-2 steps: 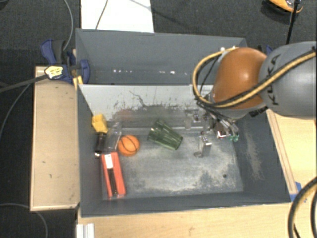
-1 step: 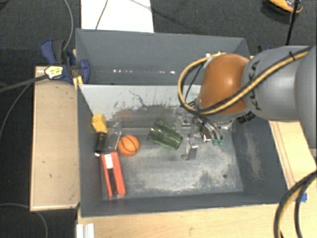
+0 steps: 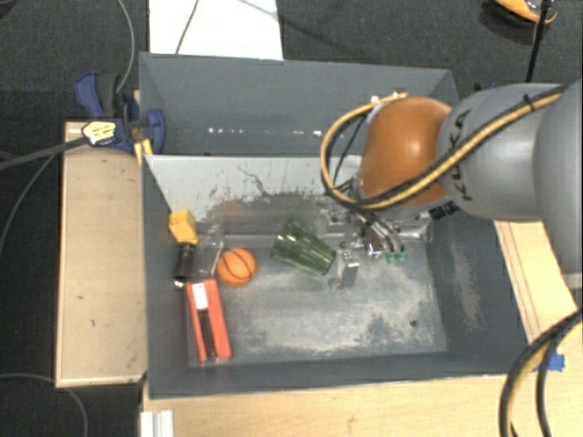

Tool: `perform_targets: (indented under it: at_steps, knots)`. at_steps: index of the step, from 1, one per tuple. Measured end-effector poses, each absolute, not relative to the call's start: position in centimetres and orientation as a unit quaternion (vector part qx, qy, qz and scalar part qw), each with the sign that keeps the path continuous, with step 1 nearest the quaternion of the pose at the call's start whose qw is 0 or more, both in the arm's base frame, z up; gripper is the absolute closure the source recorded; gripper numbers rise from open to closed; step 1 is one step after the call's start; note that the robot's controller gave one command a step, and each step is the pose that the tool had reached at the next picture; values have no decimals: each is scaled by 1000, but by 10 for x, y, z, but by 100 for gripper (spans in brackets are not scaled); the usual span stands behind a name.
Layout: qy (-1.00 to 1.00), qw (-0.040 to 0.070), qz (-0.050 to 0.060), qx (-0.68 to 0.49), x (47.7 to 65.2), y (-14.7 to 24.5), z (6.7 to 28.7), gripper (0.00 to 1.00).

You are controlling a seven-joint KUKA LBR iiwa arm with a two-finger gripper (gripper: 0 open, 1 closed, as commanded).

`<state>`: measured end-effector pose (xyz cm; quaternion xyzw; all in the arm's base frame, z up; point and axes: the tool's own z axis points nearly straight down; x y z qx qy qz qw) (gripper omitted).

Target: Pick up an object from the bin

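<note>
My gripper (image 3: pixel 357 260) hangs low near the frame's centre, just right of a translucent green plastic cup (image 3: pixel 305 251) lying on its side. The cup is probably my target, being nearest. Whether the gripper stands wide or narrow I cannot tell. A small orange ball (image 3: pixel 237 266) lies further left.

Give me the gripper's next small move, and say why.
Probably a small shift toward the view's left, centring over the green see-through cup lying on its side mid-bin. The gripper sits low at that cup's right end, beside it rather than round it, as far as I can tell. The orange ball and red box lie farther left.
</note>
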<state>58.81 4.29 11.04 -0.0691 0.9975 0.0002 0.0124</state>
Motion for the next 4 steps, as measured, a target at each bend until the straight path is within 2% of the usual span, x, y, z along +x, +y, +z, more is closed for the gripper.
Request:
perform_targets:
  at_steps: [1, 2, 3, 4]
  knots:
    - [998, 7, 0, -55, 589, 61, 80, 0]
    - [996, 10, 0, -94, 582, 72, 68, 0]
    - [998, 6, 1, 67, 565, 120, 70, 100]
    - [998, 6, 1, 67, 565, 120, 70, 100]
